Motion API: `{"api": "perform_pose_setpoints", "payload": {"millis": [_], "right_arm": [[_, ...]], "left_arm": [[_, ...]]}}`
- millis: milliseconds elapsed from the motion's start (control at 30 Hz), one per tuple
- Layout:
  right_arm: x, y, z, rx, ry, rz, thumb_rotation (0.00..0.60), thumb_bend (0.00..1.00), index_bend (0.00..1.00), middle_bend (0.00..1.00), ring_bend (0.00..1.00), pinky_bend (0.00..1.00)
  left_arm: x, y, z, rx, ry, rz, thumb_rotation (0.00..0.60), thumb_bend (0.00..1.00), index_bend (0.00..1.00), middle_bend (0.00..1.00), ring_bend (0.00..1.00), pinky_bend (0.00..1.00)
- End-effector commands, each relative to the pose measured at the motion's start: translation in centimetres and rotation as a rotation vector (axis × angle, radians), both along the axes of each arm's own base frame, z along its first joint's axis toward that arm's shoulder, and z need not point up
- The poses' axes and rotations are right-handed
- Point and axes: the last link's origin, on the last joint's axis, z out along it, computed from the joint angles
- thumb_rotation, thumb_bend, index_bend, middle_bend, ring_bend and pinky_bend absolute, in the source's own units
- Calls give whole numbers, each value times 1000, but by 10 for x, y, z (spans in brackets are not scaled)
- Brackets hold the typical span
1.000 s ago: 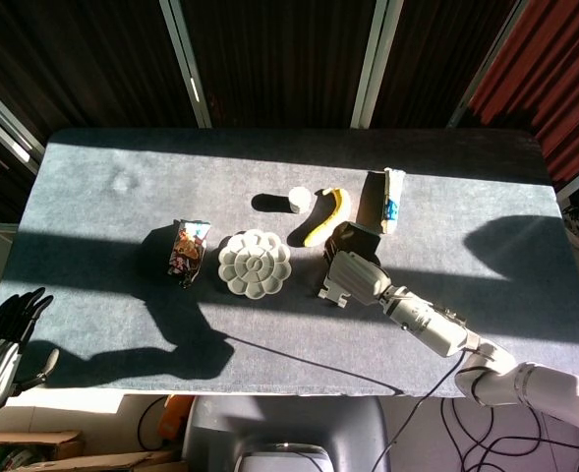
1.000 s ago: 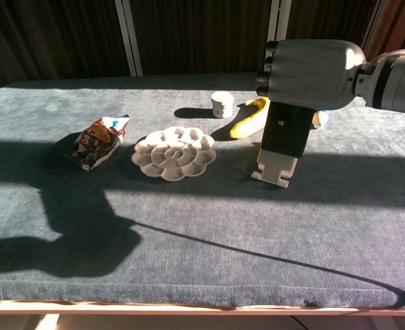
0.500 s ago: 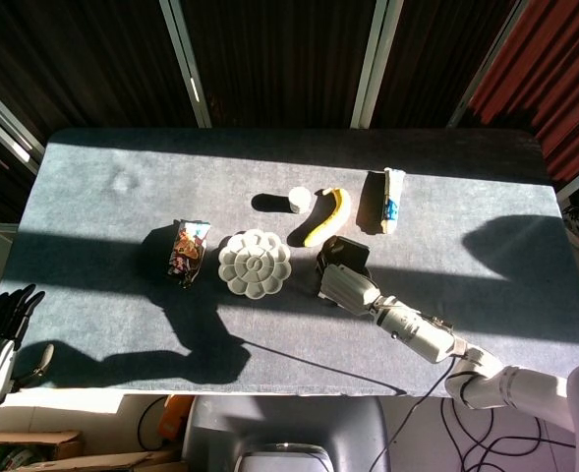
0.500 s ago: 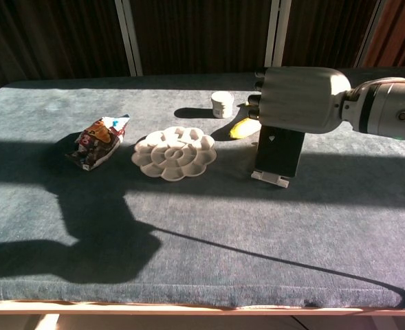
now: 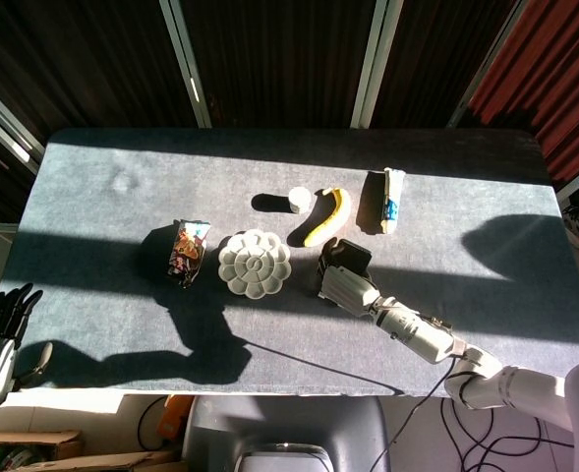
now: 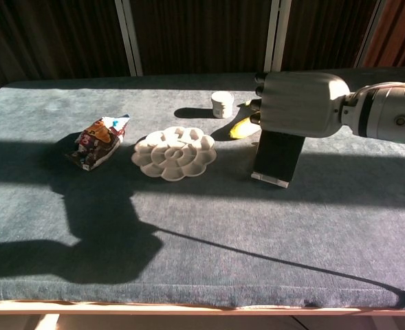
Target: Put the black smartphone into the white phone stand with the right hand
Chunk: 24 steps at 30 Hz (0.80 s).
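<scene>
Phone (image 6: 278, 157) has dropped lower over the last second and now sits upright in the white stand (image 6: 271, 179), only its front lip showing. Right hand (image 6: 302, 103) still clamps the phone's top. Placement looks done; release remains.

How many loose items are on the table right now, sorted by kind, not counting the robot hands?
Phone gear: 2, black smartphone, white phone stand
Food: 2, banana, snack packet
Containers: 2, small white jar, white tube
Paint palettes: 1, flower-shaped palette
Total: 7
</scene>
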Motion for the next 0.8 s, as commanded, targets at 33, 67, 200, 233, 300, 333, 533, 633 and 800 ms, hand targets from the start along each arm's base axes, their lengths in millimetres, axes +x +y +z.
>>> {"api": "perform_pose_setpoints", "payload": {"millis": [33, 67, 200, 233, 300, 333, 533, 633, 800], "right_arm": [[0, 0, -1, 0, 5, 1, 600, 400, 972, 683, 499, 441], [0, 0, -1, 0, 6, 1, 600, 399, 972, 683, 499, 441], [1, 0, -6, 10, 13, -3, 600, 393, 964, 683, 499, 441], [1, 0, -6, 11, 13, -3, 600, 390, 964, 683, 499, 440], [1, 0, -7, 13, 13, -5, 600, 382, 962, 683, 498, 438], [1, 0, -7, 13, 14, -5, 600, 378, 961, 683, 497, 438], [0, 0, -7, 10, 22, -8, 600, 350, 920, 683, 484, 433], [-1, 0, -6, 11, 24, -18, 600, 325, 777, 666, 448, 423], [-3, -2, -6, 6, 31, -31, 600, 309, 519, 536, 373, 403]], "left_arm": [[0, 0, -1, -2, -3, 0, 600, 412, 0, 0, 0, 0], [1, 0, -1, -6, -4, 0, 600, 412, 0, 0, 0, 0], [0, 2, -1, -13, -5, 3, 600, 411, 0, 0, 0, 0], [0, 2, -1, -13, -5, 4, 600, 412, 0, 0, 0, 0], [0, 2, -1, -15, -4, 4, 600, 412, 0, 0, 0, 0], [0, 2, -1, -15, -4, 4, 600, 412, 0, 0, 0, 0], [0, 2, -2, -20, -3, 4, 600, 412, 0, 0, 0, 0], [0, 2, -2, -22, -5, 5, 600, 412, 0, 0, 0, 0], [1, 2, -2, -25, -4, 5, 600, 412, 0, 0, 0, 0]]}}
